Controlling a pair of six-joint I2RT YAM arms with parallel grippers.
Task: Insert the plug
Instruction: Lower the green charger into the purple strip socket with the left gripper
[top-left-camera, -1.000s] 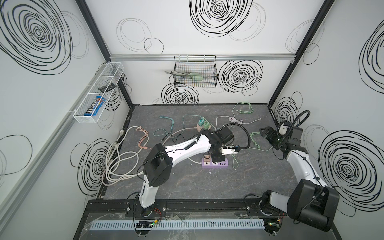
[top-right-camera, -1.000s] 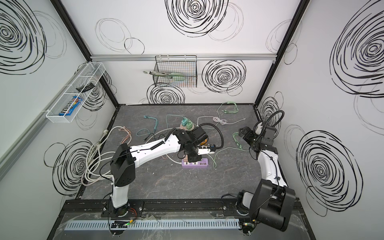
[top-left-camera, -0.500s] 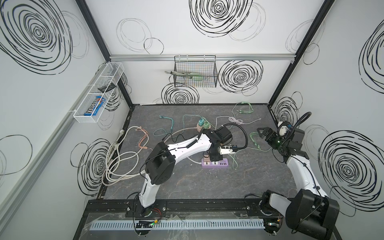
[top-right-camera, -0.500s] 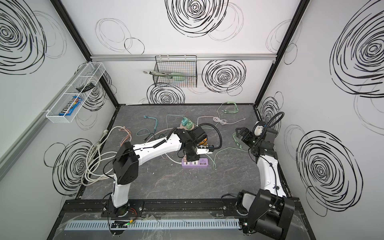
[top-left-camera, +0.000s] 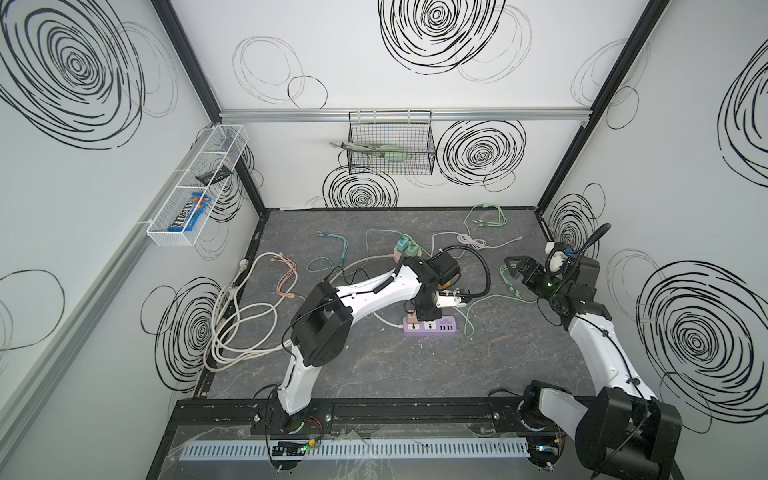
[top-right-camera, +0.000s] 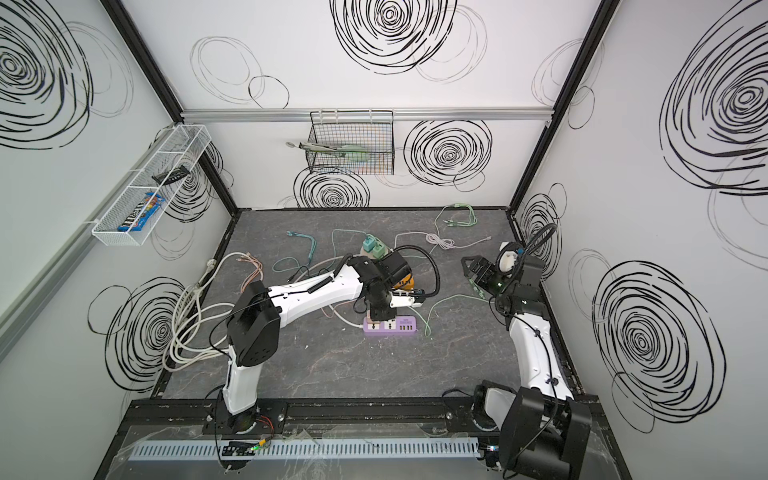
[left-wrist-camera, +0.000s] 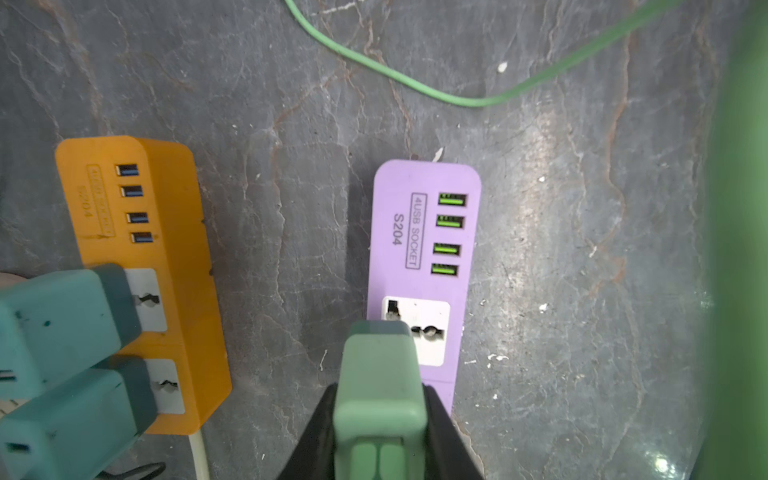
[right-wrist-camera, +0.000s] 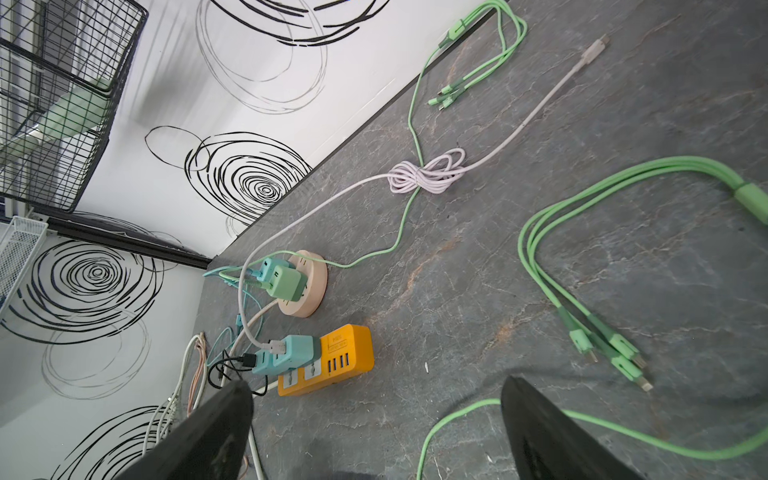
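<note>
Your left gripper (left-wrist-camera: 380, 395) is clamped on the green plug (left-wrist-camera: 379, 365), its fingers (left-wrist-camera: 440, 432) partly cut off by the frame edge. The plug covers the near end of the purple strip (left-wrist-camera: 424, 232) and part of a socket; the prongs are hidden, so you can't tell whether it's seated. Farther off, your right gripper (right-wrist-camera: 376, 390) stands wide and empty above a green cable (right-wrist-camera: 457, 411)

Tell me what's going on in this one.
The left hand grips a green plug, its front end over a socket of the purple power strip on the table; whether it is seated cannot be told. The right hand is open and empty, off to the side near loose green cables.
</note>
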